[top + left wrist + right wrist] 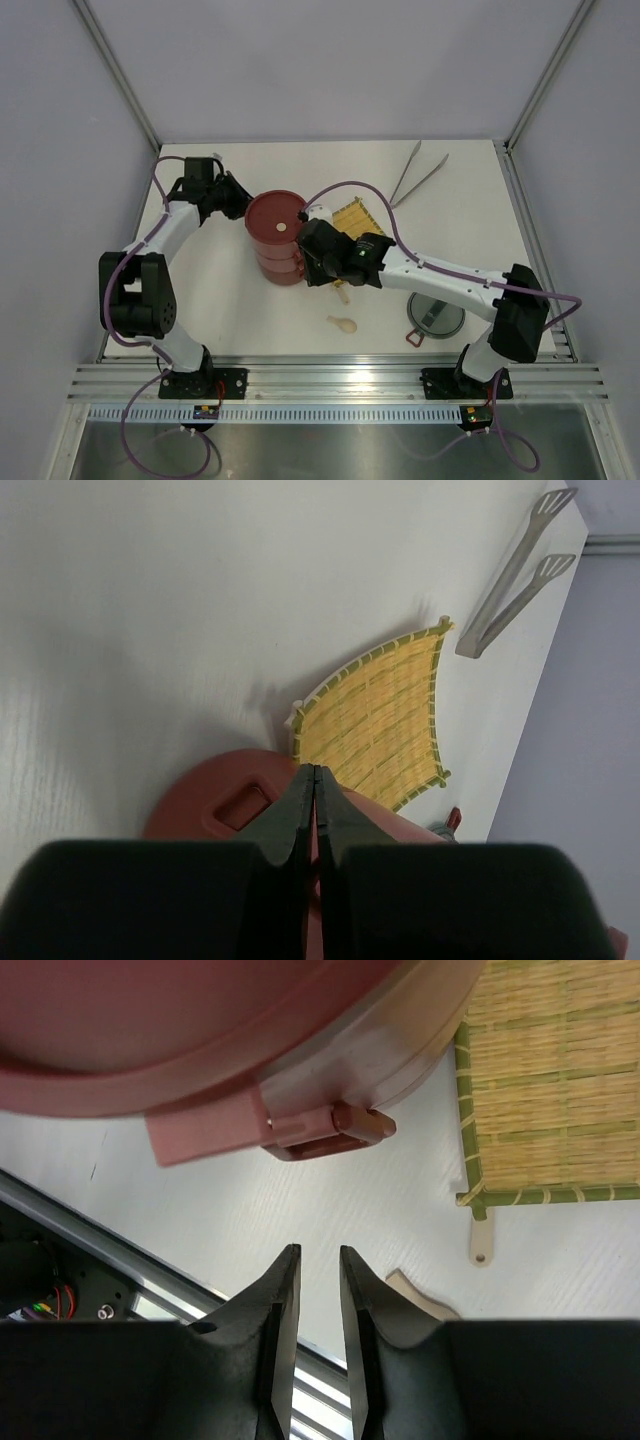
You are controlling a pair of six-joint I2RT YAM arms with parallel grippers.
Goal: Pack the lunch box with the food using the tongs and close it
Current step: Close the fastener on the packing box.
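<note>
At the middle of the worktop (250,320) the lunch box (277,240) stands as a stack of dark-red tiers with a flat red disc lid (265,212) on top, and it sits between the two claws. The left claw (237,200) is at the far-left rim of that lid. Its fingers are pressed fully together with nothing between them, and I cannot tell whether the tips touch the lid. The right claw (318,1252) is just beside the stack on the near-right side. Its fingers are parted by only a narrow gap and hold nothing. A red clip (330,1125) on the tier's wall lies straight ahead of its tips, apart from them.

No food shows in any view. The tongs (407,172) lie untouched at the far right, beyond the yellow mat (357,215). Their long axis runs away from the arms, with the joined end nearer. The right arm is the closer one, so fetching them likely falls to it. The grey top lid (436,317) rests by the right arm's base, with a cream spoon (342,323) near it.
</note>
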